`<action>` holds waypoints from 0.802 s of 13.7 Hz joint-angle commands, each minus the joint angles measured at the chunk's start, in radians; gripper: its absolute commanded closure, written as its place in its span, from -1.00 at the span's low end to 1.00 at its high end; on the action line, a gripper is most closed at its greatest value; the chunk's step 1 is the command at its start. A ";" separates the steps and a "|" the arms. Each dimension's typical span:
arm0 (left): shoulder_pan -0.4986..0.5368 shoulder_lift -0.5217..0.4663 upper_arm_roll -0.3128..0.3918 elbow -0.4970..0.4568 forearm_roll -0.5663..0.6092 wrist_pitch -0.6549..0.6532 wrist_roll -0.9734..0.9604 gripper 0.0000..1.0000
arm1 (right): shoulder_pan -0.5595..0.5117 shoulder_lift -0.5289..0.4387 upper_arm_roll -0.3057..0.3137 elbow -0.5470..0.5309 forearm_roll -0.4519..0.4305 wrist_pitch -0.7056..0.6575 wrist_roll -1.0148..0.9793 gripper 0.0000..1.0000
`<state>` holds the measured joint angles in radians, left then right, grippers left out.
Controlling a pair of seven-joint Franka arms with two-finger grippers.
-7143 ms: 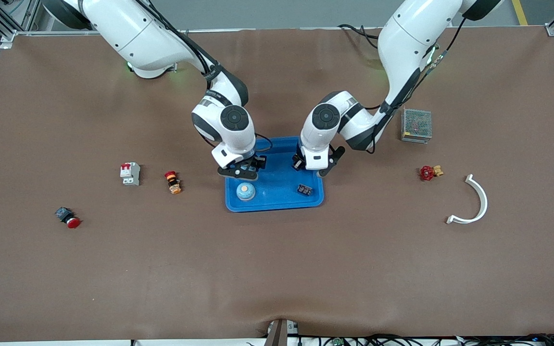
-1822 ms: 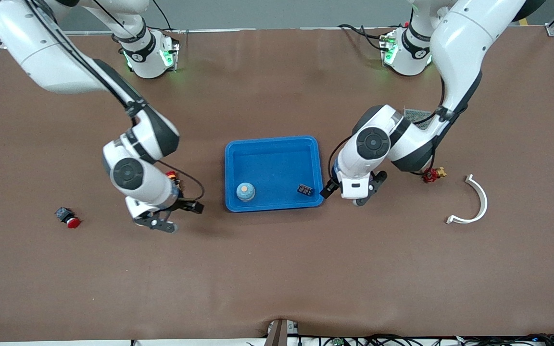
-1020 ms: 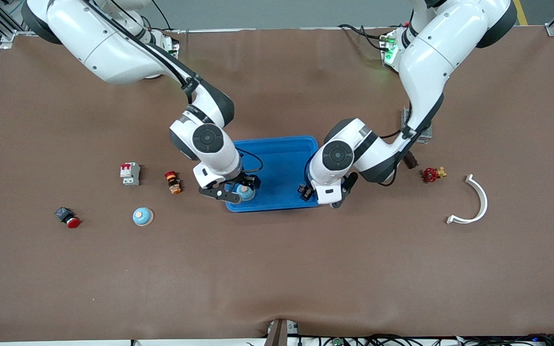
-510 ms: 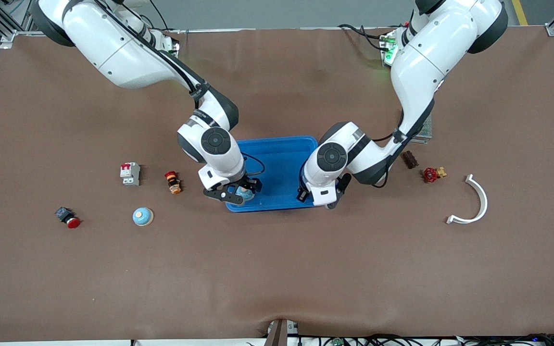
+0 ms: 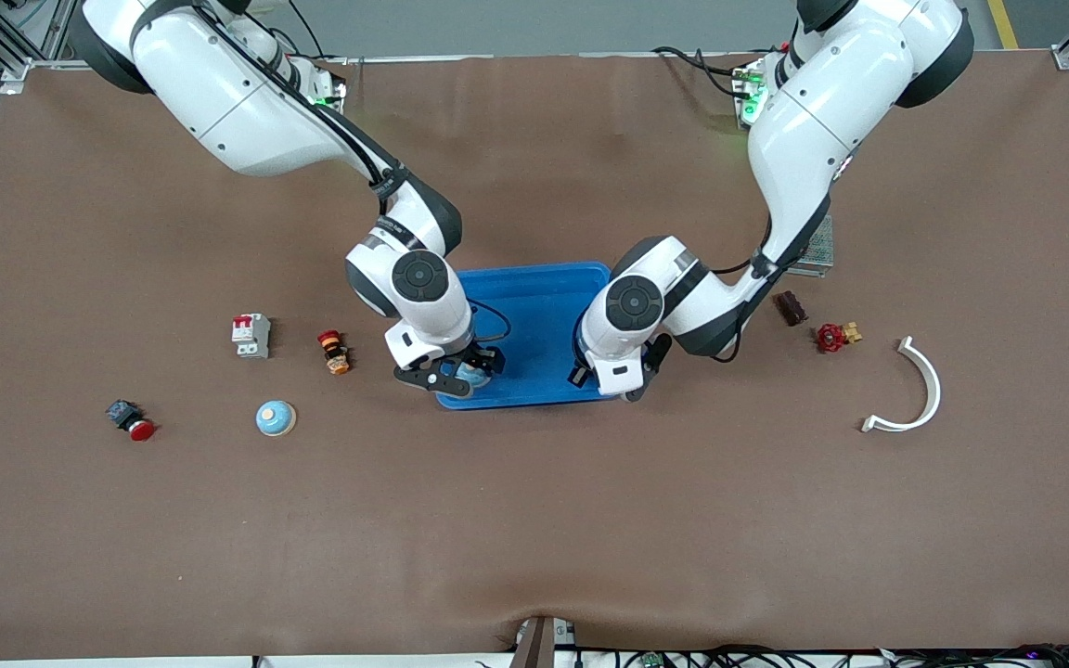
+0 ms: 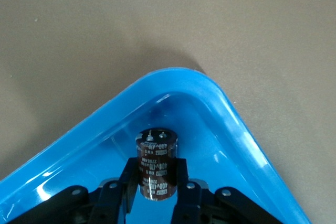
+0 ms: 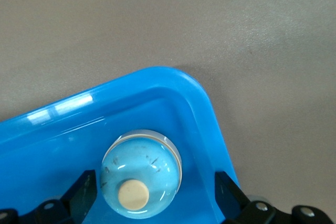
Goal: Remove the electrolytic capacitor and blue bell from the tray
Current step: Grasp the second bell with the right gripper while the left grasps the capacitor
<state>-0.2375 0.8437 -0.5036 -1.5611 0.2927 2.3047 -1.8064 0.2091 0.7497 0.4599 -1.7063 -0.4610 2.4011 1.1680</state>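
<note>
A: Check the left gripper first. What do you have?

B: You'll find it low in the tray, at the corner nearest the front camera toward the left arm's end. Its fingers are clamped on the capacitor, one on each side of the can.

A: Which way does the capacitor run?

B: Long axis runs level along the tray floor, square to the down-pointing fingers. The flat end cap with its two small terminals points toward the tray's corner. Brown sleeve, printed label facing the wrist camera. In the front view the arm hides it, so you can't place it more finely there.

A: And the right gripper?

B: Over the tray's other near corner, toward the right arm's end. Fingers spread wide, one on each side of the bell, with a gap showing on both sides. Nothing is held.

A: Bell's attitude?

B: It sits on the tray floor, dome up, tan button pointing up at the wrist camera, close to the tray's corner wall.

A: Anything else on the desk you'd confuse with these?

B: Yes. A second bell sits on the desk toward the right arm's end, and a second capacitor lies on its side toward the left arm's end, just beside a red valve.
</note>
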 commanded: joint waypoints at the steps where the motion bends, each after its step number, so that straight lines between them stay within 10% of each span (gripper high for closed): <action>1: -0.014 0.008 0.011 0.021 0.003 0.001 -0.010 0.74 | 0.015 0.025 -0.007 0.046 -0.013 0.006 0.028 -1.00; 11: 0.013 -0.086 0.010 0.022 -0.004 -0.071 -0.004 0.97 | 0.039 0.048 -0.007 0.077 -0.021 -0.011 0.051 -1.00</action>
<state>-0.2217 0.7940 -0.5026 -1.5289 0.2927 2.2672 -1.8063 0.2325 0.7777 0.4595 -1.6589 -0.4608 2.4001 1.1946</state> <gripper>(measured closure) 0.665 0.000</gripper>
